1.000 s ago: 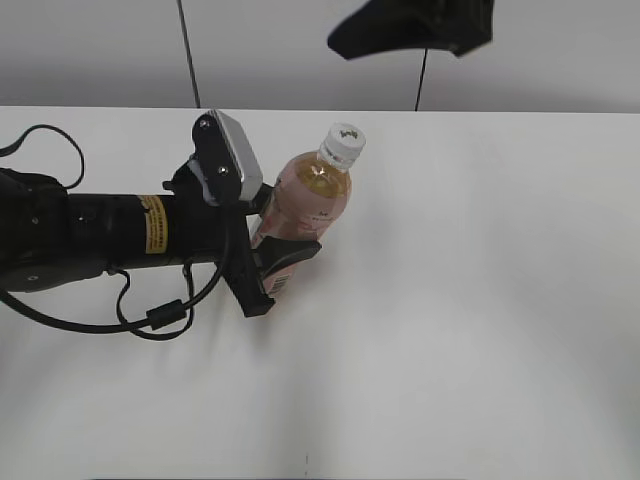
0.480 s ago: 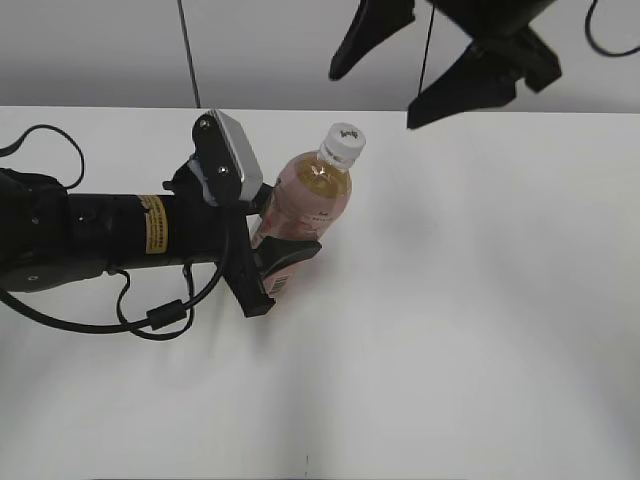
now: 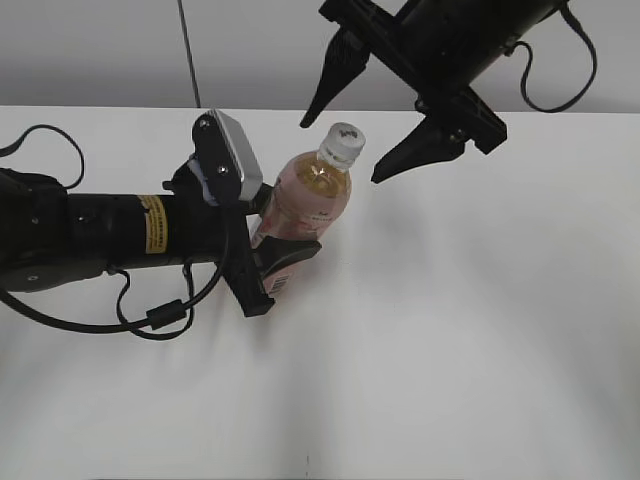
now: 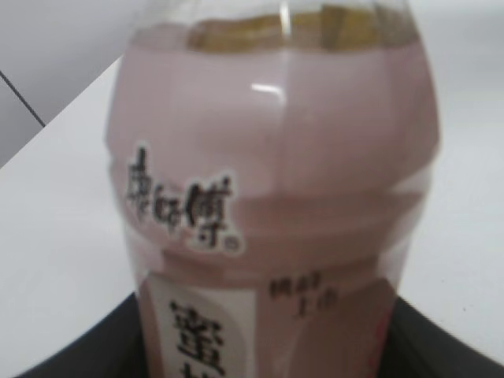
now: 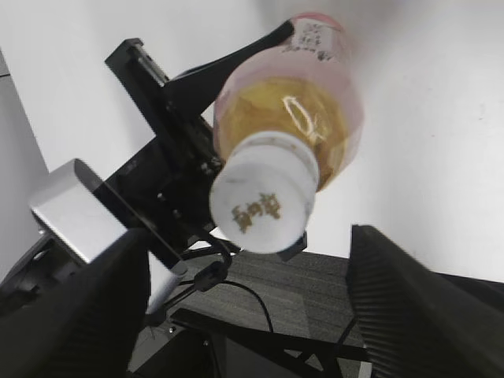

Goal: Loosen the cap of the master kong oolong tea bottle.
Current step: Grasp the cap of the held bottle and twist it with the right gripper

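The master kong oolong tea bottle (image 3: pixel 305 200) is held tilted to the right over the white table, amber tea inside, pink label. My left gripper (image 3: pixel 275 255) is shut on its lower body; the label fills the left wrist view (image 4: pixel 276 205). The white cap (image 3: pixel 343 144) sits on top, with dark print, also in the right wrist view (image 5: pixel 264 201). My right gripper (image 3: pixel 340 145) is open and hangs above the cap, one finger on each side, not touching it. In the right wrist view the bottle (image 5: pixel 303 118) is seen from above between the two fingers.
The white table (image 3: pixel 480 330) stretches to the right and front. A grey wall with a dark vertical seam (image 3: pixel 187 55) stands behind. The left arm (image 3: pixel 90 240) and its cable lie across the table's left side.
My right gripper has come down from the top edge toward the cap, fingers spread. The left gripper and bottle have not moved.
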Available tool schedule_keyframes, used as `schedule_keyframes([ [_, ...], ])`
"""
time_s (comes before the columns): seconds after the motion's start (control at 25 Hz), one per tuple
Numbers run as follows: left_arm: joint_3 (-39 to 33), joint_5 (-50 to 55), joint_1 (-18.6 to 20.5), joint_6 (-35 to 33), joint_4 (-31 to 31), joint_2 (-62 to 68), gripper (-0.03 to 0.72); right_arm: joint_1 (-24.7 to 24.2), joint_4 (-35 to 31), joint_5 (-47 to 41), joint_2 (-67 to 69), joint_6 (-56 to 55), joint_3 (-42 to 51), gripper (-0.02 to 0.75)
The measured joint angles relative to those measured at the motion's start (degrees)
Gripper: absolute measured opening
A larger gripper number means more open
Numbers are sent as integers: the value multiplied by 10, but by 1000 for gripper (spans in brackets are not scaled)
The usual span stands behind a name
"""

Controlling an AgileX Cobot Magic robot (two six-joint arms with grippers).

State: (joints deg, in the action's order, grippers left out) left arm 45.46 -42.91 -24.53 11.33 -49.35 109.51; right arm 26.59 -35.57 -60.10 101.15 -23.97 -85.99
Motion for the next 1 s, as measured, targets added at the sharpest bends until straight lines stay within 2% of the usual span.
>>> schedule_keyframes([
  [0.16, 0, 0, 0, 0, 0, 0, 386, 0, 12, 22, 0, -14, 0, 585],
  [0.4, 0, 0, 0, 0, 0, 0, 386, -7, 17, 34, 14, -21, 0, 522],
  [0.64, 0, -1, 0, 0, 0, 0, 386, -9, 17, 38, 20, -21, 0, 498],
  [0.72, 0, -1, 0, 0, 0, 0, 386, -9, 17, 40, 20, -21, 0, 463],
  [0.92, 0, -1, 0, 0, 0, 0, 386, -9, 16, 44, 20, -21, 0, 300],
  [1.0, 0, 0, 0, -1, -1, 0, 386, -9, 16, 44, 20, -20, 0, 285],
])
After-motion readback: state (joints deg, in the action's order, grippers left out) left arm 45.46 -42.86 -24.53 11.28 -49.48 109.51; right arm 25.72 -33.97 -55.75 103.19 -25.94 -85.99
